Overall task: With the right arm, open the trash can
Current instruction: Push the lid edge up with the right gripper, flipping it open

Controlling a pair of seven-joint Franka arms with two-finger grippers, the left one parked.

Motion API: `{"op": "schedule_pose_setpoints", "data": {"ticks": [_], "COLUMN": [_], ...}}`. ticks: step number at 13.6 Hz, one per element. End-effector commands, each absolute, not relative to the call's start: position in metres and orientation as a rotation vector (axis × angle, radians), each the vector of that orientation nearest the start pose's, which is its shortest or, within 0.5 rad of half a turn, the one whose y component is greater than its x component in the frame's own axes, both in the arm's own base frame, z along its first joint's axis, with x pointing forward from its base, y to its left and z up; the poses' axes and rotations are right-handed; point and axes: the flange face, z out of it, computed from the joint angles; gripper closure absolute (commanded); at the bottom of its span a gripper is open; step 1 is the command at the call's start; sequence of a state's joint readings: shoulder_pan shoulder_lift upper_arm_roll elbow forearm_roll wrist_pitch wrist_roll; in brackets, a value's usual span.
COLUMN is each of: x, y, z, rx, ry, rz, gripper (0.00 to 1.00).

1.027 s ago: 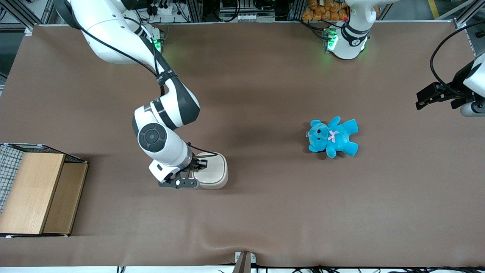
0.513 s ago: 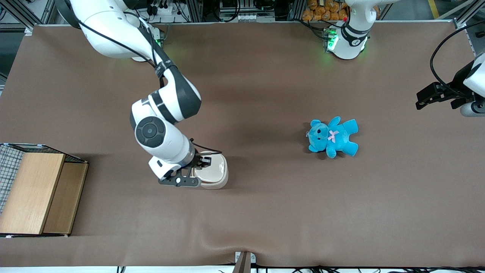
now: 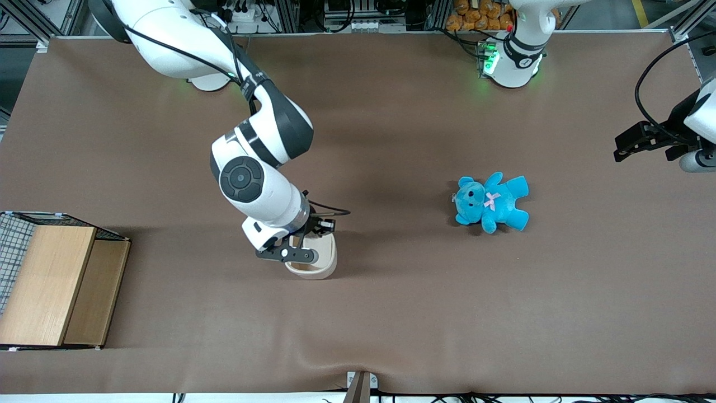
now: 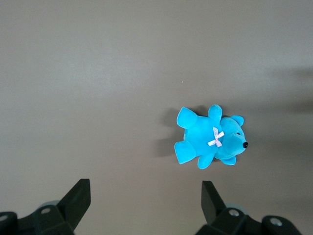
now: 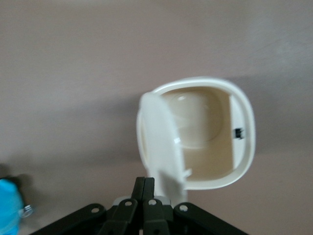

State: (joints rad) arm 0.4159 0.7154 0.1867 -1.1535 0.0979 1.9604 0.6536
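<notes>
1. Trash can (image 3: 319, 263): it stands on the brown table (image 3: 391, 313), about midway between the table's two ends and nearer the front-camera edge than the middle. The blue teddy (image 3: 492, 201) lies well apart from it toward the parked arm's end, and the wooden box (image 3: 53, 282) sits at the working arm's end.

2. Progress: in the right wrist view the lid (image 5: 161, 142) is swung up nearly on edge, and the cream interior of the trash can (image 5: 210, 132) shows plainly down to its floor. I judge the opening largely done. What remains, as far as I can tell, is to tip the lid fully back so it stays up, then draw the arm clear.

3. Gripper (image 3: 305, 243): the right arm (image 3: 251, 179) holds it directly over the can, at the side nearer the working arm's end.

4. Jaws: the wrist view shows the two fingers (image 5: 139, 193) pressed together with no gap, closed and gripping nothing. Their tips sit right against the raised lid's lower edge, apparently pushing it rather than pinching it.
</notes>
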Motion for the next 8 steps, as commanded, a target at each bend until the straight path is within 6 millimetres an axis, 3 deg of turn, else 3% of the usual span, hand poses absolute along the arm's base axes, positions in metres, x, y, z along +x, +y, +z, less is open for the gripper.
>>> {"op": "schedule_pose_setpoints", "data": {"ticks": [1,3,4,5,6,7,8], "x": [0.638,0.634,0.632,0.631,0.631,0.632,0.634], "y": [0.403,0.397,0.391,0.383,0.374,0.368,0.358], "z": [0.423,0.445,0.456,0.468,0.479,0.483,0.491], "rx": [-2.808,-2.776,-2.770,-2.755,-2.744,-2.734,-2.723], "ry": [0.250,0.257,0.254,0.250,0.248,0.249,0.255], "rz": [0.130,0.159,0.177,0.204,0.215,0.226,0.237], "gripper": [1.00,1.00,0.95,0.79,0.55,0.49,0.21]}}
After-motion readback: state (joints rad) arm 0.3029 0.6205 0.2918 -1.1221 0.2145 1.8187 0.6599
